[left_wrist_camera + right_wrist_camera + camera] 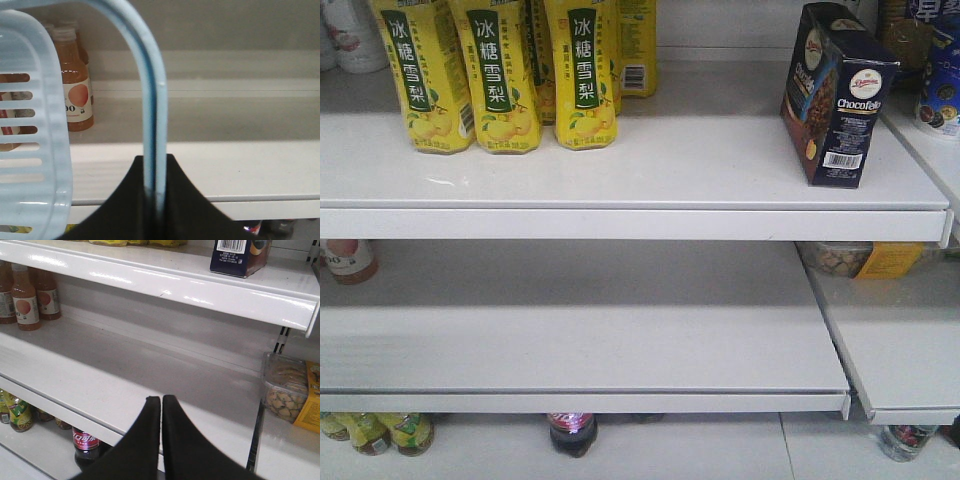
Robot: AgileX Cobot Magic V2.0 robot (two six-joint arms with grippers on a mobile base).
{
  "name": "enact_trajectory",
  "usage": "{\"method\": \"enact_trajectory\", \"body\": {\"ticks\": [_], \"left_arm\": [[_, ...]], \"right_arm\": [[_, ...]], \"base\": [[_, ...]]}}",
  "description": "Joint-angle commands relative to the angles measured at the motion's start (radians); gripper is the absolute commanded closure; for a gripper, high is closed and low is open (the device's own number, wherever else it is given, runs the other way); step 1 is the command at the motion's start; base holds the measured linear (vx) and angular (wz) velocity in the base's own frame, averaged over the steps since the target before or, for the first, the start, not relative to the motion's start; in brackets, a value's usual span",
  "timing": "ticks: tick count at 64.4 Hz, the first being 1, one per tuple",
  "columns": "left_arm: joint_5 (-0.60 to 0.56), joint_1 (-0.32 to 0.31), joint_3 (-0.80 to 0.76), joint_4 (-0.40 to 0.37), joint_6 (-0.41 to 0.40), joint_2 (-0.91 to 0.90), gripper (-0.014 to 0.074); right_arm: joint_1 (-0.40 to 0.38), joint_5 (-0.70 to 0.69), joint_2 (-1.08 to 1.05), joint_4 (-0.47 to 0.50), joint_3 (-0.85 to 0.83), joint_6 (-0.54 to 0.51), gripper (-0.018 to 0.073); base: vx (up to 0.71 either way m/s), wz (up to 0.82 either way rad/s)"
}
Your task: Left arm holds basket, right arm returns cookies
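We judge the task essentially done. The cookies (840, 95) stand upright on the top shelf (620, 170), near its right end, well apart from the yellow drink cartons (500, 70) at the left. Nothing touches the box, and no arm shows in the front view.

The right gripper (161, 410) has its fingers pressed together with nothing between them, below and left of the box. We see only the box's lower edge and barcode there. The left gripper (154, 192) is clamped on the basket handle (152, 100) — the basket (30, 125) hangs at left, slotted wall visible.

The box is dark navy, with white lettering, an oval logo and a barcode label low on its front. It is undented and slightly turned — stable, we think.
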Motion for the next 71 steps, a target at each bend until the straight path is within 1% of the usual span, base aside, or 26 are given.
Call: {"method": "enact_trajectory", "body": {"ticks": [1, 18, 23, 25, 37, 41, 45, 48, 59, 65, 71], "left_arm": [[-0.094, -0.001, 0.01, 0.011, 0.021, -0.023, 0.0603], [-0.094, -0.001, 0.01, 0.011, 0.021, -0.023, 0.0603], [-0.094, -0.001, 0.01, 0.011, 0.021, -0.023, 0.0603], [-0.094, -0.001, 0.01, 0.011, 0.021, -0.023, 0.0603], [-0.094, -0.001, 0.01, 0.011, 0.021, -0.023, 0.0603], [-0.094, -0.001, 0.01, 0.011, 0.021, -0.023, 0.0603], [-0.094, -0.001, 0.01, 0.011, 0.021, -0.023, 0.0603], [-0.094, -0.001, 0.01, 0.011, 0.021, -0.023, 0.0603], [-0.094, -0.001, 0.01, 0.011, 0.021, -0.023, 0.0603], [-0.094, -0.001, 0.01, 0.011, 0.021, -0.023, 0.0603], [-0.094, -0.001, 0.01, 0.011, 0.021, -0.023, 0.0603]], "right_arm": [[-0.001, -0.071, 0.012, -0.006, -0.026, -0.002, 0.0568], [-0.003, -0.072, 0.012, -0.004, -0.026, -0.002, 0.0568], [-0.02, -0.069, 0.012, 0.0, -0.026, -0.002, 0.0568], [-0.039, -0.07, 0.012, -0.002, -0.026, -0.003, 0.0568], [-0.234, -0.084, 0.012, 0.018, -0.026, 0.001, 0.0568], [-0.282, -0.088, 0.012, 0.029, -0.024, 0.001, 0.0568], [-0.318, -0.119, 0.012, 0.028, -0.006, 0.001, 0.0568], [-0.354, -0.169, 0.012, 0.027, 0.024, -0.002, 0.0568], [-0.44, -0.397, 0.012, 0.027, 0.173, -0.002, 0.0568], [-0.471, -0.455, 0.012, 0.03, 0.236, -0.001, 0.0568], [-0.48, -0.489, -0.017, 0.036, 0.289, 0.0, 0.0568]], "base": [[0.0, 0.0], [0.0, 0.0], [0.0, 0.0], [0.0, 0.0], [0.0, 0.0], [0.0, 0.0], [0.0, 0.0], [0.0, 0.0], [0.0, 0.0], [0.0, 0.0], [0.0, 0.0]]}}
